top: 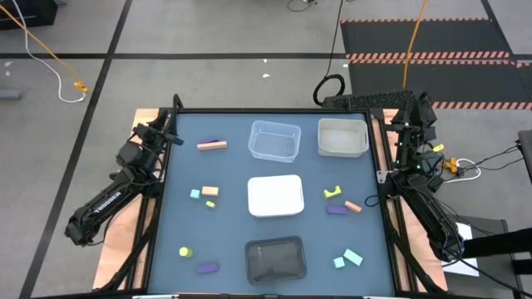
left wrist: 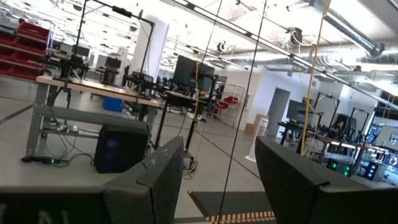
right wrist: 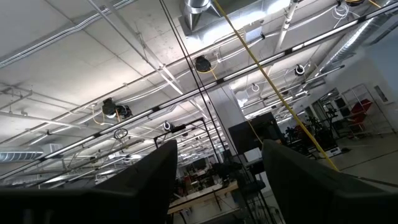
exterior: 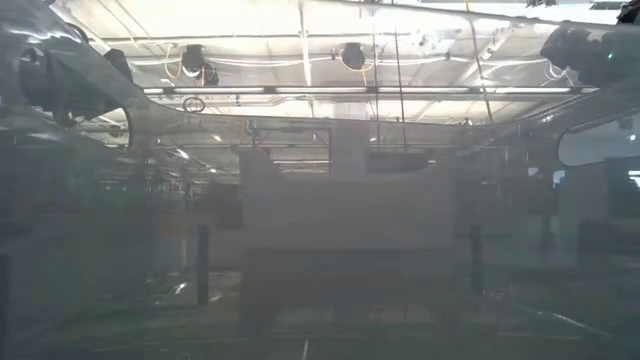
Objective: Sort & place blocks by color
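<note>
Both arms wait folded at the worktop's [top: 174, 266] far corners, jaws standing apart and empty; the blocks [top: 212, 145] lie scattered around four trays [top: 274, 195], nothing sorted yet.

Robotics lab (workbenches [left wrist: 93, 90], monitors [left wrist: 189, 71])

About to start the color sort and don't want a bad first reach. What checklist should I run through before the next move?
1. Left pincer open and holding nothing: ok.
2. Right pincer open and holding nothing: ok.
3. Both arms parked at the table's edges, off the mat: ok.
4. Clear tray, beige tray, white tray, black tray hold no blocks: ok.
5. Blocks free to grasp singly: not ok; the purple bar touches the orange bar.
6. Low view usable: not ok, hazy.
</note>
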